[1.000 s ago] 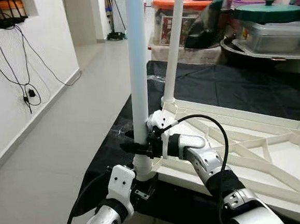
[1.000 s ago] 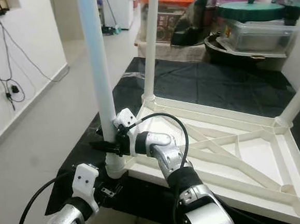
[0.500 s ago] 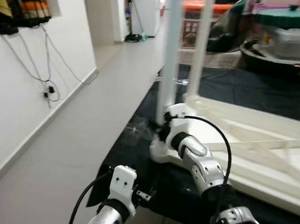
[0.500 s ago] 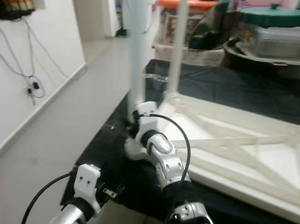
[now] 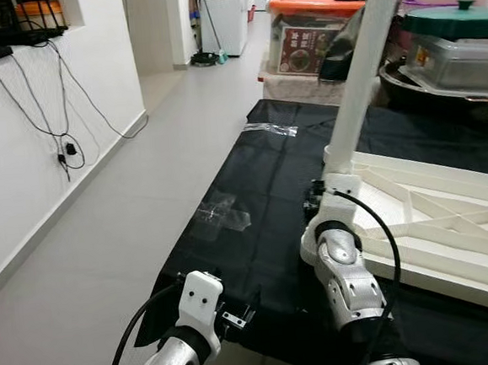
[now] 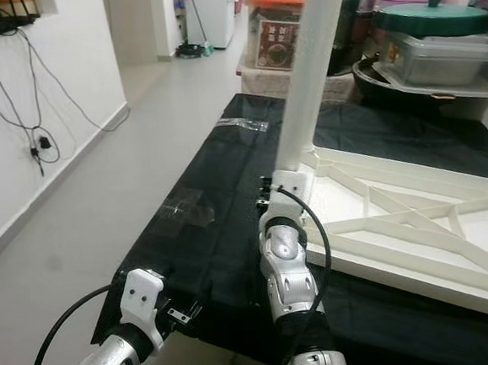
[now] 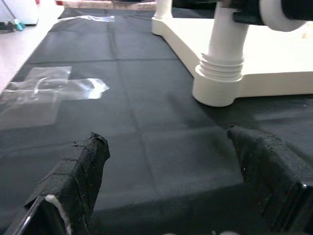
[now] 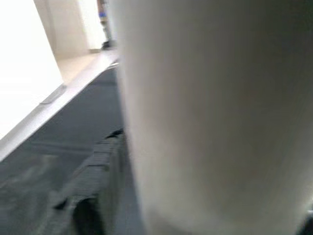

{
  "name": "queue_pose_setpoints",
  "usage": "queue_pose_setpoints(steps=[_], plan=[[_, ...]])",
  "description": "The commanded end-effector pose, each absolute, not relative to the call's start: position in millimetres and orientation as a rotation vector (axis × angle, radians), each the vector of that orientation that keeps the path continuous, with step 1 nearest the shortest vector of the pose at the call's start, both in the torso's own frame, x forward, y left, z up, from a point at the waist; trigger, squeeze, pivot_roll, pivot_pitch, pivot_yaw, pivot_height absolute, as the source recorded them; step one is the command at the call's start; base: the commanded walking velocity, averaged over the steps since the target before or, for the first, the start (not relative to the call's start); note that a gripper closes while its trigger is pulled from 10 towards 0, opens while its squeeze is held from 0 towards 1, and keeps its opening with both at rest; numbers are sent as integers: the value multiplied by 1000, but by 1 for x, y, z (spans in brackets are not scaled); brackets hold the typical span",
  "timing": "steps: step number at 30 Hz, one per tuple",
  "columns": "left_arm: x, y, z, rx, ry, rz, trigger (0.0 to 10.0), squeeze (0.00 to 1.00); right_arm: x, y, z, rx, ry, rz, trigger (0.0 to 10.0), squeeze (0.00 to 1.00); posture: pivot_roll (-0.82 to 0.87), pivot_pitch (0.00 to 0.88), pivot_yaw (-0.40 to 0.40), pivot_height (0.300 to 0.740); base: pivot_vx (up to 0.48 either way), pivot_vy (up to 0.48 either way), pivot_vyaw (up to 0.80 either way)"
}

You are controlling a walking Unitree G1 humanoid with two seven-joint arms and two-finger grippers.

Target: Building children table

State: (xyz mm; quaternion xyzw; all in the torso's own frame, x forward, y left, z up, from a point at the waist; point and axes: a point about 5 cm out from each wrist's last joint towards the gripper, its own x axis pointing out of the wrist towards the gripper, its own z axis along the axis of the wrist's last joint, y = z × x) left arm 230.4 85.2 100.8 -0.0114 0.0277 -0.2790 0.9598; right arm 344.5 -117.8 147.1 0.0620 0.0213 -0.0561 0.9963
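Note:
An upside-down white children's table frame (image 5: 449, 209) lies on a black cloth (image 5: 252, 182). A white table leg (image 5: 361, 76) rises from its near corner and leans a little to the right in the picture. My right gripper (image 5: 317, 195) is at the base of this leg and shut on it. In the right wrist view the leg (image 8: 205, 112) sits very close, with a black finger (image 8: 93, 191) beside it. My left gripper (image 7: 165, 137) hovers open and empty over the cloth's near edge. It faces the leg's threaded socket (image 7: 220, 73).
Clear tape patches (image 5: 221, 214) stick to the cloth. Storage boxes (image 5: 313, 33) and a green-lidded container (image 5: 451, 22) crowd the far right. On the left are bare floor (image 5: 105, 244) and a wall with hanging cables (image 5: 62, 121).
The table frame has moved to the right on the cloth. My right gripper stays at the leg's base, with its forearm now pointing straight ahead. The left arm stays low at the cloth's edge.

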Motion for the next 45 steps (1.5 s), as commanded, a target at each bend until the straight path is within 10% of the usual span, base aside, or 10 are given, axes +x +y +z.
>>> queue_pose_setpoints(steps=[1,3,4,19,29,30,31,45], plan=[[229,82,102,-18,54,-571,10000,0,336,-85,130,243,116,-26,10000,937,120,0,-95,740,0,0,0],[229,82,102,-19,53,-571,10000,0,339,-90,132,217,93,-11,10000,937,106,0,-83,740,0,0,0],[229,82,102,-21,54,-571,10000,0,343,-91,134,228,84,59,10000,0,107,0,-77,740,0,0,0],[230,85,100,-12,60,-568,10000,0,366,-95,168,144,115,1068,10000,0,152,0,-92,740,0,0,0],[228,86,99,-10,66,-571,10000,0,360,-85,180,76,139,1396,10000,0,186,0,-96,740,0,0,0],[228,86,99,-10,68,-572,10000,0,360,-83,182,66,141,1425,8510,0,191,0,-100,740,0,0,0],[227,86,99,-10,69,-571,10000,0,361,-80,183,49,137,1433,0,0,190,0,-99,740,0,0,0],[227,85,97,-18,74,-580,10000,0,386,-95,170,66,37,679,0,0,165,0,-86,740,0,0,0]])
